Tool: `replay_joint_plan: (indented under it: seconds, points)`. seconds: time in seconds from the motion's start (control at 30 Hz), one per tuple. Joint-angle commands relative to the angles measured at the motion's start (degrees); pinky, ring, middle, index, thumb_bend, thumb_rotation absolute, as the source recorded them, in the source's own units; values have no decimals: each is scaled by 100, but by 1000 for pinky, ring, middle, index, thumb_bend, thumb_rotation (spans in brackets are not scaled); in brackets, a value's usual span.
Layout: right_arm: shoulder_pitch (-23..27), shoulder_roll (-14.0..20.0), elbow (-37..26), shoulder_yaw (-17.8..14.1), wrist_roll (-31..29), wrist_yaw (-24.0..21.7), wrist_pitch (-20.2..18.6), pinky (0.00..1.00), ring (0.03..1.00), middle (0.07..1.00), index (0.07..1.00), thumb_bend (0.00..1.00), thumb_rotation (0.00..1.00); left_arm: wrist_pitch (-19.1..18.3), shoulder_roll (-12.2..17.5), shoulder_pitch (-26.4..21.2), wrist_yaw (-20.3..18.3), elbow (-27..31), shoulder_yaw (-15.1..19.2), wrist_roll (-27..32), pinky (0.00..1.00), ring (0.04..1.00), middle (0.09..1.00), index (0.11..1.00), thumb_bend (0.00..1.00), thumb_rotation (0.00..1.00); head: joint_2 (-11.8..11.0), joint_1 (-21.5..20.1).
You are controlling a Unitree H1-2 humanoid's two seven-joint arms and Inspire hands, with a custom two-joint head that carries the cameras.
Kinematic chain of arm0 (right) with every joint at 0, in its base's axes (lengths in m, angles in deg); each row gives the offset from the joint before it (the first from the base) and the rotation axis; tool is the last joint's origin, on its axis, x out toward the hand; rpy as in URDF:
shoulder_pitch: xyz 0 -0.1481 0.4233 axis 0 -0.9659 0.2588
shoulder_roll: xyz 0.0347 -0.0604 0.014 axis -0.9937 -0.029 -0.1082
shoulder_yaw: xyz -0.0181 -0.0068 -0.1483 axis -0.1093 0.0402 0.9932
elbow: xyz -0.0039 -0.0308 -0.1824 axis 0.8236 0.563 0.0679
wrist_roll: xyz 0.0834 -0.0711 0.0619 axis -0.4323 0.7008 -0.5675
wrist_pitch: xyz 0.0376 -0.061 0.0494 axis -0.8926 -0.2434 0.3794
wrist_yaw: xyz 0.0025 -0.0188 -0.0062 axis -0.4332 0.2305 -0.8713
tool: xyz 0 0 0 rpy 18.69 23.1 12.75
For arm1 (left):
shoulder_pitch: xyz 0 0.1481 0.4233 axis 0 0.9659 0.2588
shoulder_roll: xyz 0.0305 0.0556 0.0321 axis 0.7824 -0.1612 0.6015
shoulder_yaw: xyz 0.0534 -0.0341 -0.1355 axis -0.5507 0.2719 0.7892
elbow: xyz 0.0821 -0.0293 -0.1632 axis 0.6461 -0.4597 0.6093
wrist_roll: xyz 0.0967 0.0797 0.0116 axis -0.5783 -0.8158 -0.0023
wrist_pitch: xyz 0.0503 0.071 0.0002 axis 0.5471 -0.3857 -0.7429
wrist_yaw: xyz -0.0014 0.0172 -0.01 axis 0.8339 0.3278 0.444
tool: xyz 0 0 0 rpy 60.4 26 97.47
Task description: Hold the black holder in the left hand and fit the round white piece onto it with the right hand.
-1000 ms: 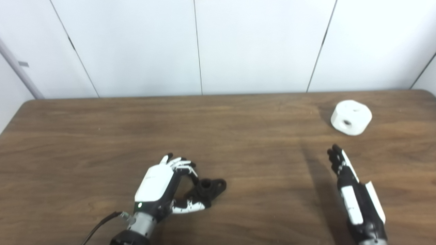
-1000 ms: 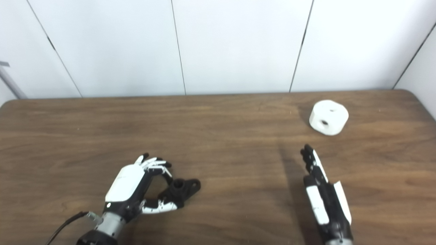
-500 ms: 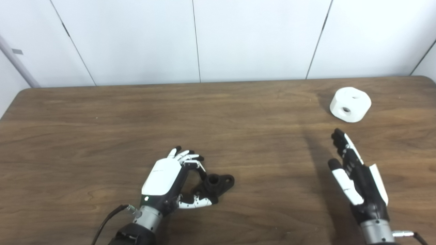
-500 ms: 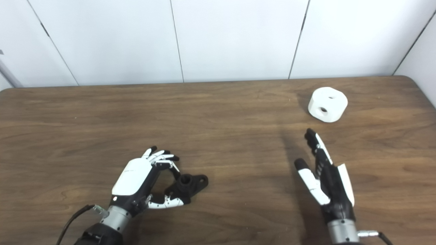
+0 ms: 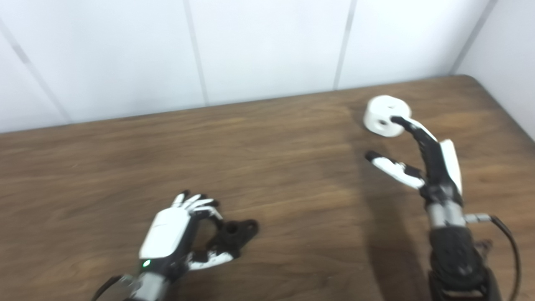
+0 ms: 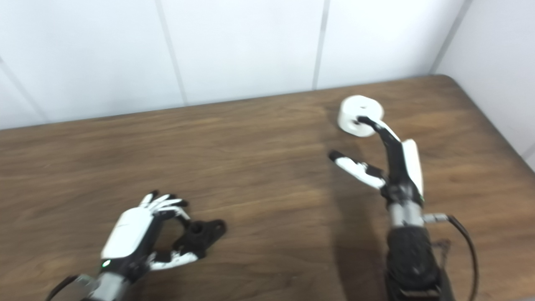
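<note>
step: reach for white piece | left hand (image 5: 167,234) fingers clamped on black holder (image 5: 234,235), near-left on table (image 5: 292,167) | right hand (image 5: 422,159) fingers apart at round white piece (image 5: 382,115), far right | next: close around it, lift

Two hands: left (image 5: 167,234), right (image 5: 434,161); one black holder (image 5: 234,234); one round white piece (image 5: 382,115); one table (image 5: 271,167)
</note>
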State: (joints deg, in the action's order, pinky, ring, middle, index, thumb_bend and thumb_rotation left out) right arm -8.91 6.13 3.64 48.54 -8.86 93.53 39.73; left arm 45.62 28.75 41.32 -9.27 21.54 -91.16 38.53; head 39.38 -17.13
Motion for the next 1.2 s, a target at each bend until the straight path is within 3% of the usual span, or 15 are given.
replay_joint_plan:
  seconds: [0.0, 0.4, 0.6, 0.77, 0.83, 1.0, 1.17]
  points:
    - [267, 74, -120, -107, 74, 133, 47, 963, 915, 865, 752, 721, 381, 183, 122, 7, 101, 21, 110, -16, 1000, 872, 783, 485, 522, 50, -42, -97]
    - [1185, 581, 546, -170, 737, 105, -446, 1000, 911, 900, 770, 763, 351, 380, 115, 24, -10, -23, 313, -28, 956, 841, 764, 485, 521, 47, -302, -394]
    - [1642, 892, 1206, -178, 719, 71, -463, 893, 917, 919, 782, 807, 292, 394, 99, 35, -62, -31, 327, -35, 942, 838, 763, 485, 521, 46, -338, -405]
    - [2021, 1242, 1775, -22, 808, -191, -781, 893, 947, 942, 807, 848, 305, 388, 98, 37, -58, -40, 350, -50, 933, 837, 762, 485, 521, 46, -358, -383]
    - [2179, 1379, 2013, 70, 936, -322, -889, 950, 965, 959, 829, 901, 316, 379, 99, 36, -68, -33, 359, -51, 933, 838, 762, 485, 521, 46, -378, -379]
    - [2470, 1533, 2423, 183, 1438, -684, -914, 999, 999, 991, 843, 987, 343, 374, 106, 35, -92, -17, 377, -48, 936, 839, 765, 485, 521, 46, -376, -372]
    - [2660, 1622, 2599, 220, 1955, -1195, -914, 1000, 1000, 1000, 865, 1000, 357, 407, 118, 30, -94, -23, 379, -41, 930, 837, 766, 485, 521, 46, -368, -369]
